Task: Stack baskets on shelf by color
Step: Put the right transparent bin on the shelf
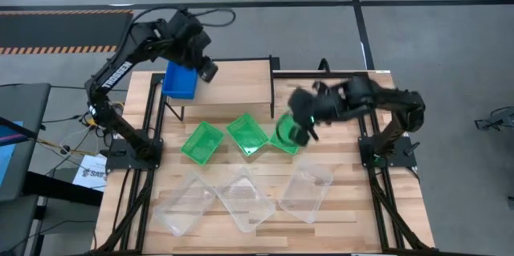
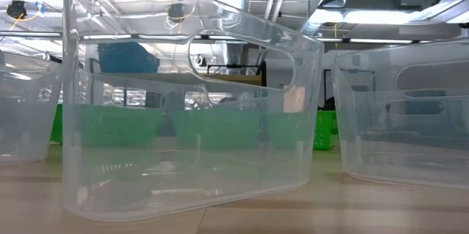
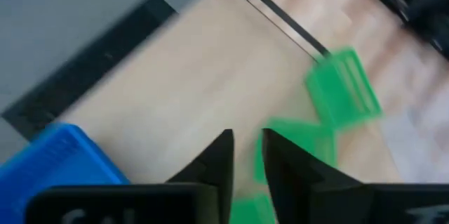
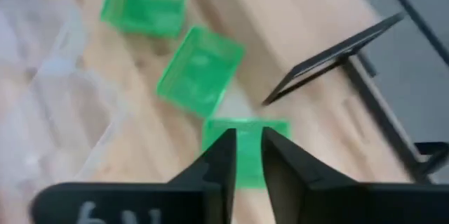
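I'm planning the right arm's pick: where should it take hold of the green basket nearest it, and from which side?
Probably its thin upper rim, from straight above. The green basket lies open side up on the table, so one wall could pass between the jaws. The right gripper hangs over it.

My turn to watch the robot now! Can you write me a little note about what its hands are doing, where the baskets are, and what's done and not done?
Left gripper: above the shelf, beside the blue baskets, fingers nearly closed, holding nothing.
Right gripper: over the rightmost green basket, fingers close together; whether it grips the basket cannot be told.
Blue baskets: on the shelf's left end, looking like one pile.
Two more green baskets: on the table in front of the shelf.
Three clear baskets: on the table's near side.
Done: blue is on the shelf.
Left: green and clear need stacking on the shelf.
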You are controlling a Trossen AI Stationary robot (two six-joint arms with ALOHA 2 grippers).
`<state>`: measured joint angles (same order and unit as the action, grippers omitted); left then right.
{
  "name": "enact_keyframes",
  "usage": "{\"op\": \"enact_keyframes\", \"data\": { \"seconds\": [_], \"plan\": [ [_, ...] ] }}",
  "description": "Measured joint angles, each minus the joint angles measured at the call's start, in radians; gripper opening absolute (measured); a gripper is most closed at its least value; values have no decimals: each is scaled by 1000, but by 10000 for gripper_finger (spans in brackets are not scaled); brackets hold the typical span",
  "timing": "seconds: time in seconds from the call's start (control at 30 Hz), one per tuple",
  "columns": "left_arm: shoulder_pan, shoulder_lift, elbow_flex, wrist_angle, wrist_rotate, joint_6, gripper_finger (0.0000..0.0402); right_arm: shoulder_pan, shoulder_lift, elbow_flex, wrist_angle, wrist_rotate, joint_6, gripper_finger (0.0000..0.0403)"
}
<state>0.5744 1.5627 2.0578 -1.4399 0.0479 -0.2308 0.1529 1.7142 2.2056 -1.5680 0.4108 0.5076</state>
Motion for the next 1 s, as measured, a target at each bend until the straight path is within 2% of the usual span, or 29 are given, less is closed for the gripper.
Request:
{"op": "enact_keyframes", "data": {
  "seconds": [0.2,0.3,0.43,0.57,0.77,1.0],
  "plan": [
    [-147,-54,1,-132,44,-33,139,135,-31,-225,-6,3,195,159],
    [-238,-93,1,-124,33,-93,162,181,-47,-352,7,-9,321,182],
    [-357,-164,1,-83,-40,-165,175,232,-58,-491,-2,-85,473,206],
    [-471,-226,1,-42,-144,-225,176,288,-77,-604,13,-102,602,222],
    [-621,-301,1,6,-271,-252,176,293,-97,-760,150,-194,611,226],
    [-725,-329,1,43,-335,-252,176,220,-159,-957,371,-311,482,226]
  ]
}}
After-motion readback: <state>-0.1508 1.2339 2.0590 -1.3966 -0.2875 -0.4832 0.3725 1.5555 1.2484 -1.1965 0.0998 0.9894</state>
